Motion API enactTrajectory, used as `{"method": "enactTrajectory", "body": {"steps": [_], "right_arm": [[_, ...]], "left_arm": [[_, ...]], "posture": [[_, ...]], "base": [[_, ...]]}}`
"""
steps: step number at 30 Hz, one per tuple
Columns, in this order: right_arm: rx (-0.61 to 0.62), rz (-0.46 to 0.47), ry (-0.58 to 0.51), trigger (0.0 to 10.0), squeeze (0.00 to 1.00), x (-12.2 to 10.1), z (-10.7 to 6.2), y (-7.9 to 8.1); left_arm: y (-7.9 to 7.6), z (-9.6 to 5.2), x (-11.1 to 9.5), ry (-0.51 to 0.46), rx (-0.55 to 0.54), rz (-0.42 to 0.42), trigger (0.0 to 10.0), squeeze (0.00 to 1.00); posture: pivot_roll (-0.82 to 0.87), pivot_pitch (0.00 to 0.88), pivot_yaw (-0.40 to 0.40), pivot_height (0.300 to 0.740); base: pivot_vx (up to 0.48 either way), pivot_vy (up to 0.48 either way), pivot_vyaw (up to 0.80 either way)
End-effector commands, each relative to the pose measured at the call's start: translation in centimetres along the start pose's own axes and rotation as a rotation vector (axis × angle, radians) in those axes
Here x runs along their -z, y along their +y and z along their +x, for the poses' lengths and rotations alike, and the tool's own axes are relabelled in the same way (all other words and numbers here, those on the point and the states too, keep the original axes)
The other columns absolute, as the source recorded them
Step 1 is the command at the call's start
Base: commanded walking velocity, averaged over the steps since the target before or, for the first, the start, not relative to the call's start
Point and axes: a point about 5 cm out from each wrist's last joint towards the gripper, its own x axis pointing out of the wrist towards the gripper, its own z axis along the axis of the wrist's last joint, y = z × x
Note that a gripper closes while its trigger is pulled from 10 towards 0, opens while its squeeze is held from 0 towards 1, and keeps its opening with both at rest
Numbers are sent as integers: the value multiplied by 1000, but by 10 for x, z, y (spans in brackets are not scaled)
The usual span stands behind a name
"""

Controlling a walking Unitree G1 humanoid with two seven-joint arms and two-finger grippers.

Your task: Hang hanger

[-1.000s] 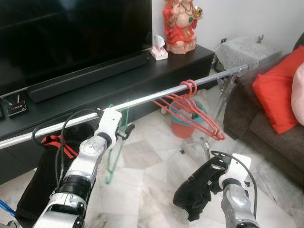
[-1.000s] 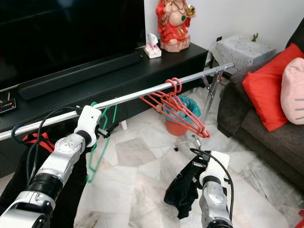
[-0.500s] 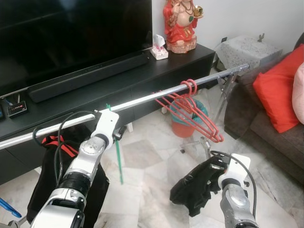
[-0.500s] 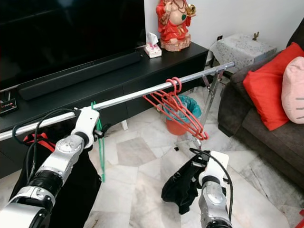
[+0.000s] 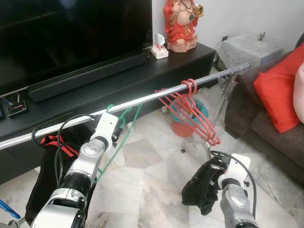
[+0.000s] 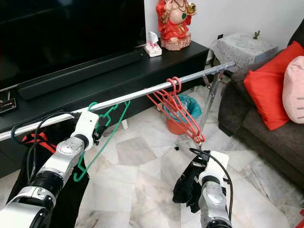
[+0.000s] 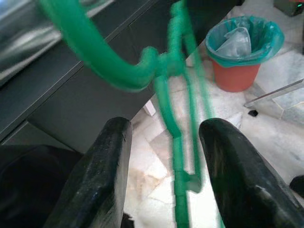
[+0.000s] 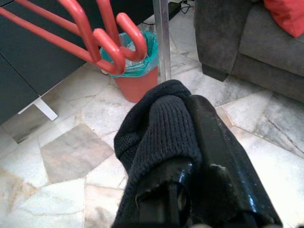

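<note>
- So, green hanger (image 5: 124, 127) hooked over the rail (image 5: 142, 100), body tilted, swinging down toward the left arm side.
- Left gripper (image 7: 166, 190) raised just under the rail, fingers (image 7: 102, 175) spread apart, hanger's neck between them; contact can't be told, hanger is blurred in the wrist view.
- Right gripper (image 8: 190, 190) low over the floor (image 5: 152, 190), clamped on a black cloth (image 5: 202, 187) that bunches around the fingers.
- Red hangers (image 5: 192, 111) bunched further along the rail toward the right, well apart from the green one.
- Red bin (image 5: 183, 124) with teal liner on the floor behind the red hangers.
- TV (image 5: 71, 33) and soundbar (image 5: 90, 76) on a black console (image 5: 142, 78) behind the rail; red figurine (image 5: 179, 23) and tissue box (image 5: 158, 50) at its right end.
- Sofa (image 5: 266, 128) with red cushion (image 5: 278, 88) at far right.
- Black garment hanging from the rail by the left arm.
</note>
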Motion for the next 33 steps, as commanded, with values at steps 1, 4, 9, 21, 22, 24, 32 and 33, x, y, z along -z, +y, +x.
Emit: {"method": "enactTrajectory", "body": {"steps": [1,4,9,21,22,24,32,33], "right_arm": [[-2,14,-25,10000,0,-4,1,3],[-3,13,-23,10000,0,-4,1,3],[-6,14,-20,10000,0,-3,1,3],[-7,15,-16,10000,0,-2,0,4],[-7,16,-16,10000,0,-2,0,4],[-7,17,-16,10000,0,-2,0,4],[-5,18,-14,10000,0,-1,0,4],[-5,18,-14,10000,0,-1,0,4]], "left_arm": [[1,2,-5,-12,7,14,0,0],[-1,2,-6,-20,15,13,0,0],[0,1,-5,-21,13,17,0,0],[6,0,-5,-26,-19,49,0,0],[6,0,-5,-28,-18,48,0,0],[6,0,-5,-31,-16,47,0,0],[2,0,-7,-49,3,44,0,0],[2,0,-7,-49,3,44,0,0]], "posture": [[21,0,54,740],[24,0,52,740],[24,0,54,740],[25,0,56,740],[25,0,56,740],[25,0,57,740],[25,0,56,740],[25,0,56,740]], "base": [[0,0,0],[0,0,0],[0,0,0],[0,0,0],[0,0,0],[0,0,0],[0,0,0],[0,0,0]]}}
